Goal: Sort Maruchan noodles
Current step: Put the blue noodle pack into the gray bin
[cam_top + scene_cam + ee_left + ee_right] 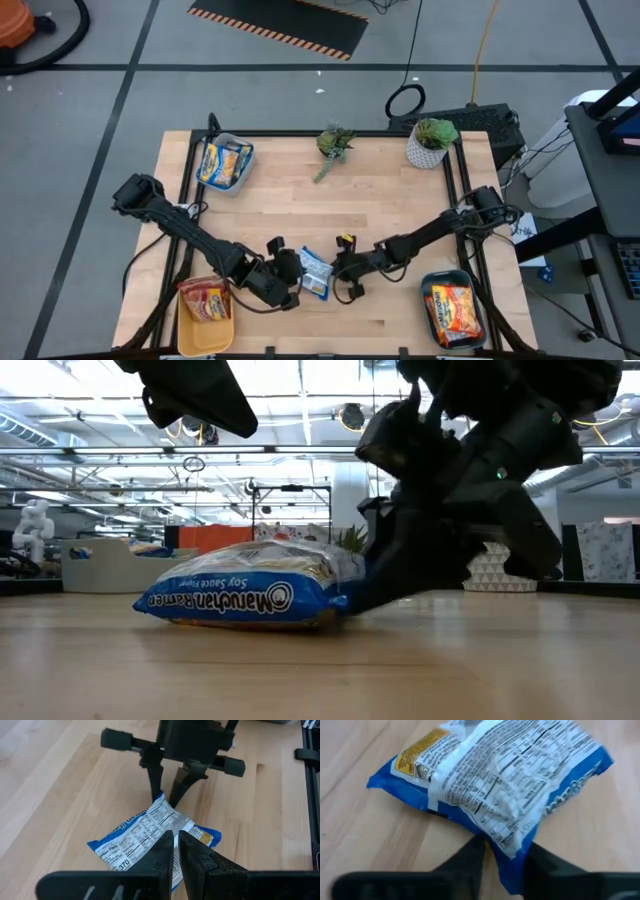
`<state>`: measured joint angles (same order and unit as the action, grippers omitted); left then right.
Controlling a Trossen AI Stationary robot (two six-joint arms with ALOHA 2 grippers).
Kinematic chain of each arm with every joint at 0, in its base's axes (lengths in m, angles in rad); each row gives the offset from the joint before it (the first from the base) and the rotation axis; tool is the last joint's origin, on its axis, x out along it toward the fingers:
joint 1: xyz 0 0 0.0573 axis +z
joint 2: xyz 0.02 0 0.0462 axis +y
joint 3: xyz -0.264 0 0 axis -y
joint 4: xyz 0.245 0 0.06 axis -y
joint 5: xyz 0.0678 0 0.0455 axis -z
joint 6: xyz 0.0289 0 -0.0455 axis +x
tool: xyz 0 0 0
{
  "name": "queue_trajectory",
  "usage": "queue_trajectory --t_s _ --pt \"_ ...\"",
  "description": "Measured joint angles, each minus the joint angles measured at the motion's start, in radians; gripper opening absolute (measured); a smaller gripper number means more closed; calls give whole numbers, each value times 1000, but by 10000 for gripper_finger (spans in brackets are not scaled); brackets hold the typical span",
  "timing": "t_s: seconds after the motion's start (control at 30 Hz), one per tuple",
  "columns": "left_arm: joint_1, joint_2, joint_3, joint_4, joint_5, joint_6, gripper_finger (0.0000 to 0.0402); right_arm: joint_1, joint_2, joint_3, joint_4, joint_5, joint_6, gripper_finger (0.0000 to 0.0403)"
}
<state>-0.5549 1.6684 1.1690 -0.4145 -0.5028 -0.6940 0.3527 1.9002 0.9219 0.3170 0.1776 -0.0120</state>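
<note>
One blue Maruchan noodles packet [315, 272] lies flat on the wooden table near the middle of the front edge, its printed back up [510, 780]. My right gripper [502, 865] comes in from the table's right and is closing on the packet's right end. My left gripper [175, 851] hangs shut above the packet's left side, clear of it; in the low view it shows high up [195, 400]. My right gripper has the packet's blue end seam [506, 851] between its two fingers [154, 782], near a corner of that end [161, 800]. The fingers slant down from the table's right side. The packet still lies on the table [250, 600], not lifted.
A grey bin [243, 152] at the far left holds a yellow packet, a yellow bin [206, 343] at the near left a red one, a teal bin [428, 284] at the near right an orange one. A potted plant and a loose green sprig are at the far edge.
</note>
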Motion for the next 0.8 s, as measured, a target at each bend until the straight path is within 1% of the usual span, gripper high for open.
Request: queue_trajectory --t_s 0.1,0.17,0.23,0.37,0.5,0.6,0.7,0.8 --pt "0 0 0 0 -1 -2 31 0 -37 0 -1 5 -15 26" --pt "0 0 0 1 -3 -4 31 3 -68 0 -5 9 -30 7" --pt "0 0 0 6 -4 -4 31 15 -103 0 -24 46 -35 11" --pt "0 0 0 43 -23 24 31 52 -182 0 -97 163 -94 7" --pt "-2 0 0 145 -28 101 31 99 -253 0 -170 291 -149 3" --pt "-7 0 0 244 -29 176 36 130 -297 0 -198 359 -175 1" --pt "-16 0 0 329 -45 259 66 158 -331 0 -205 391 -203 1" --pt "-23 0 0 373 -69 314 119 186 -357 0 -203 421 -237 1"
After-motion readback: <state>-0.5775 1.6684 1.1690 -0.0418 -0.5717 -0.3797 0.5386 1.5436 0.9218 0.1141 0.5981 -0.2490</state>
